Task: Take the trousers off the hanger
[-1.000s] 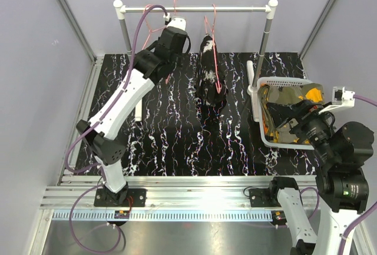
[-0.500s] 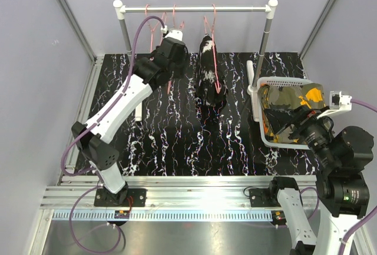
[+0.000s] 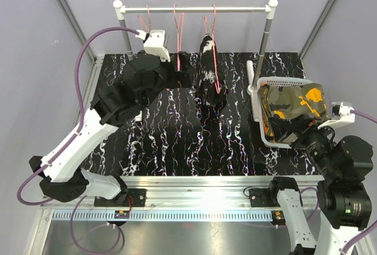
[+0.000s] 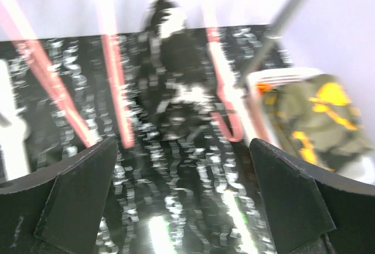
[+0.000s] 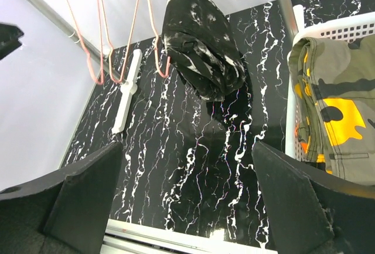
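The black trousers with white splotches hang folded over the right-hand pink hanger on the rail. They also show in the wrist views. Two more pink hangers hang bare to the left. The camouflage trousers lie in the white basket. My left gripper is open and empty, just left of the black trousers, below the middle hanger. My right gripper is open and empty beside the basket's near side.
A white bar lies on the black marbled table at the left. The rack's posts stand at the back corners. A white upright stands by the basket's left rim. Grey walls close in both sides.
My left gripper has opened and let go of the middle hanger, which now hangs on the rail. The left arm has risen. The right arm has barely moved.
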Action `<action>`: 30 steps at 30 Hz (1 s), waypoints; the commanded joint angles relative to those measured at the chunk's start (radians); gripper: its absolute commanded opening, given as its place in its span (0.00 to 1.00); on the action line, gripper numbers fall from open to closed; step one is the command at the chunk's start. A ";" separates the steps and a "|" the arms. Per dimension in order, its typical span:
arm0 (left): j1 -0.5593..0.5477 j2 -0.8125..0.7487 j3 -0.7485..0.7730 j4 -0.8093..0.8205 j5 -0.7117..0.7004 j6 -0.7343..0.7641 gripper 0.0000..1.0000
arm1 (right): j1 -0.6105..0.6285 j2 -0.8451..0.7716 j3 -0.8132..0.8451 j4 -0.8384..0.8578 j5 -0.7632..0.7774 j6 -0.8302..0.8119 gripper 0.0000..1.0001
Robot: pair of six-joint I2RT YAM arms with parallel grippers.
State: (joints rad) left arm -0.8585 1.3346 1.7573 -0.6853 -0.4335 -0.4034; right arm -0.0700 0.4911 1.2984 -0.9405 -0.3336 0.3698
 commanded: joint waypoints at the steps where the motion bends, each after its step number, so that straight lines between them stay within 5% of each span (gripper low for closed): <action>1: -0.066 0.057 0.053 0.073 -0.053 -0.046 0.99 | 0.004 -0.031 0.030 -0.018 0.002 0.009 0.99; 13: -0.137 0.368 0.253 0.072 -0.172 -0.044 0.97 | 0.004 -0.118 0.007 0.016 -0.077 0.126 0.99; 21: -0.109 0.602 0.412 0.023 -0.293 -0.029 0.84 | 0.004 -0.131 -0.007 0.035 -0.117 0.150 0.99; 30: -0.036 0.707 0.478 0.023 -0.275 -0.040 0.63 | 0.006 -0.132 -0.024 0.052 -0.133 0.153 0.99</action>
State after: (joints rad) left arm -0.9257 2.0296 2.1780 -0.6941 -0.6849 -0.4389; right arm -0.0700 0.3626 1.2785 -0.9440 -0.4320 0.5102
